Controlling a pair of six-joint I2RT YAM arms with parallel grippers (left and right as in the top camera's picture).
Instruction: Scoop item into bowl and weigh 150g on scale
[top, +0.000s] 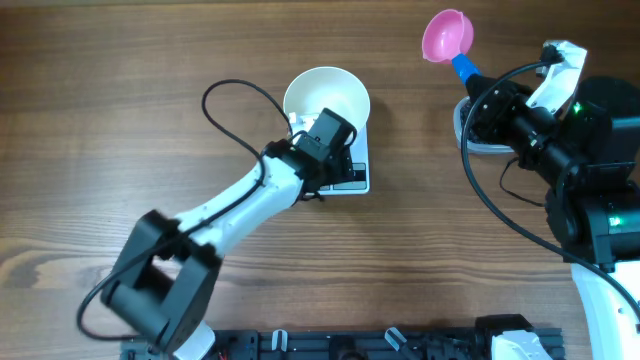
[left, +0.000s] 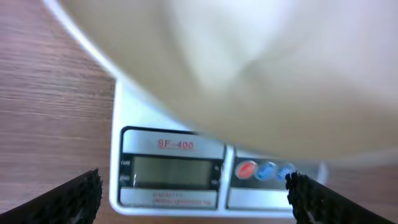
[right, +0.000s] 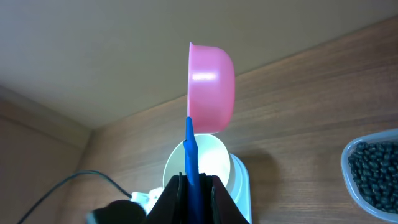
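**Right hand grips the scoop; left hand stands wide at the scale.**
The right hand (right: 193, 186) is closed on the thin blue handle of the pink plastic scoop (right: 211, 87), whose round cup shows no beads. The left hand (left: 194, 198), wide and holding nothing, faces the flat white scale (top: 352, 178), with the smooth white bowl (top: 325, 100) resting on it. The tiny black beads (right: 376, 171) lie in a clear tub (right: 348, 155) on the wooden table (top: 120, 80).

Right tool (right: 194, 186) clamped on blue handle (right: 191, 146) of pink scoop (right: 211, 87), cup at 12 o'clock. White bowl (right: 214, 160) on scale (right: 244, 183) behind. Tub (right: 346, 163) of black beads (right: 374, 171) at 4 o'clock on table (right: 298, 93).
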